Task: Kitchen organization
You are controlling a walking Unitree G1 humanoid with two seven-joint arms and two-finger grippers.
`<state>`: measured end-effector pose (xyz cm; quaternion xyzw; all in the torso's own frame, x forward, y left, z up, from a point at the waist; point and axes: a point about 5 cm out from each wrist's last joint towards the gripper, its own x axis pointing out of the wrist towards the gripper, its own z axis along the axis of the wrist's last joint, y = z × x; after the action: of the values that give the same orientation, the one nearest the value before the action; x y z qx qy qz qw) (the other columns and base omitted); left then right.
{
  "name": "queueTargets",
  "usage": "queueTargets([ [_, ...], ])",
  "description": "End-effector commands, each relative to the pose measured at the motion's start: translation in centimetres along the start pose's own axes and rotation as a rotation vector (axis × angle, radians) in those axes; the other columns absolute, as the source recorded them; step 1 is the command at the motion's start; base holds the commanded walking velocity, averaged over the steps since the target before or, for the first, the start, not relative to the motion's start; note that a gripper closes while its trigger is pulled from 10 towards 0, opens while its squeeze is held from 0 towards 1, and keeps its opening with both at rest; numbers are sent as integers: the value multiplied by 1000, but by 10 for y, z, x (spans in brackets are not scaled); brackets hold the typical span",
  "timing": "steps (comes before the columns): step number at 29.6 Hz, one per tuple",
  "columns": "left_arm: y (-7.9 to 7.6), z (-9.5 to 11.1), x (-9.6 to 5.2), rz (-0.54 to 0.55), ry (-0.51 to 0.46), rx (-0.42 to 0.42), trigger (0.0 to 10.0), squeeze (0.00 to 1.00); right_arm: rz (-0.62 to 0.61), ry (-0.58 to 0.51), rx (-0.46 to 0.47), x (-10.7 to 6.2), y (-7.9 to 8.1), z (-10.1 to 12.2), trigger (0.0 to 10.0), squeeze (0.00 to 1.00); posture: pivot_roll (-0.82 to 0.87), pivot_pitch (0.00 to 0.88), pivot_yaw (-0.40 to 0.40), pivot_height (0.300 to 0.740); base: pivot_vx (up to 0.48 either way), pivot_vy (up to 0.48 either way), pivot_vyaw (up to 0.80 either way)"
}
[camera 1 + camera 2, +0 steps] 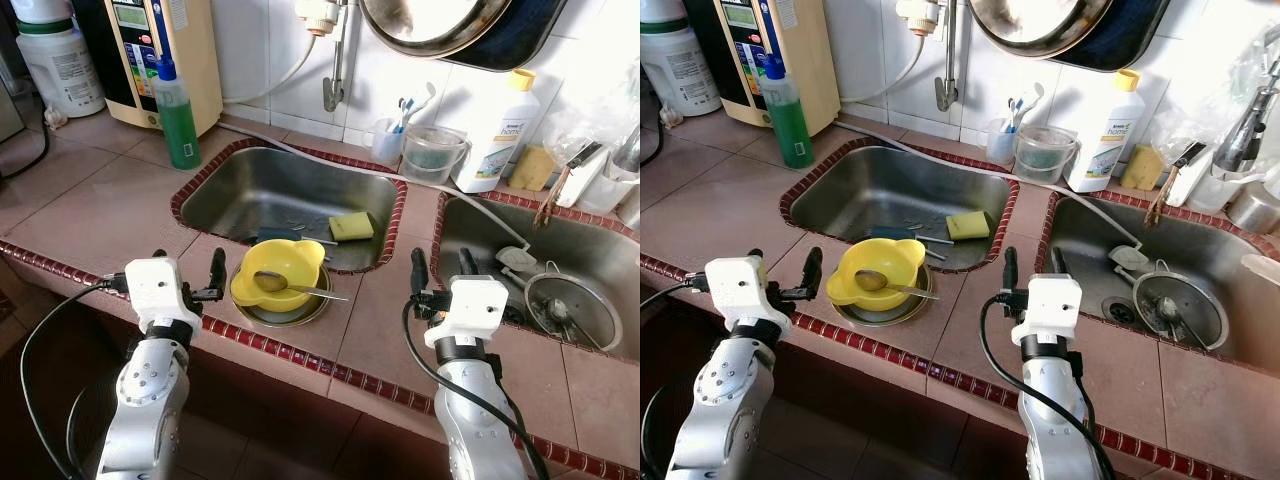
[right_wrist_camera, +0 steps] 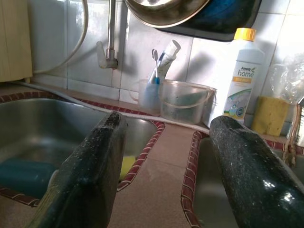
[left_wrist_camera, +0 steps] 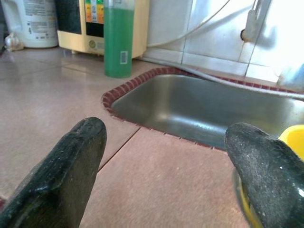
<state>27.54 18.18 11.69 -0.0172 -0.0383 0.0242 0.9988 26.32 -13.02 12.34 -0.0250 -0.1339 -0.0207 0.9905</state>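
Nothing looks tidied yet: the yellow plastic bowl (image 1: 280, 268) with its metal spoon (image 1: 290, 286) sits on the tiled table (image 1: 90, 215) between both released, empty pincers, left pincer (image 1: 212, 277) and right pincer (image 1: 443, 268).

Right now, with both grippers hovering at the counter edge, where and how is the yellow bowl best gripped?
Probably by the near-left rim of the yellow bowl, with the open left gripper coming in from its left. The bowl sits upright on a metal plate, and the spoon handle sticks out to the right, so that side is obstructed. The right gripper is farther off.
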Motion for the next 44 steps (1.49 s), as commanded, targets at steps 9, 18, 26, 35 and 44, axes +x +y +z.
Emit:
queueTargets([
  [9, 0, -1, 1, -12, 8, 34, 10000, 0, 11, -12, -4, -3, 1, 1, 10000, 0, -225, 10, -27, 740, 0, 0, 0],
  [18, 5, -2, -3, -26, 34, 25, 10000, 0, 29, -5, -2, -5, 4, -1, 10000, 0, -219, 14, -33, 740, 0, 0, 0],
  [26, 12, -3, -6, -25, 45, 45, 10000, 0, 29, 6, -7, -9, 0, -2, 10000, 0, -213, 32, -39, 740, 0, 0, 0],
  [35, 11, 0, -6, -27, 50, 36, 10000, 0, 34, 8, -3, -8, 1, -2, 10000, 0, -207, 45, -33, 740, 0, 0, 0],
  [44, 17, 2, -5, -9, 54, 57, 10000, 0, 40, 13, -11, -8, -1, -3, 10000, 0, -202, 52, -35, 740, 0, 0, 0],
])
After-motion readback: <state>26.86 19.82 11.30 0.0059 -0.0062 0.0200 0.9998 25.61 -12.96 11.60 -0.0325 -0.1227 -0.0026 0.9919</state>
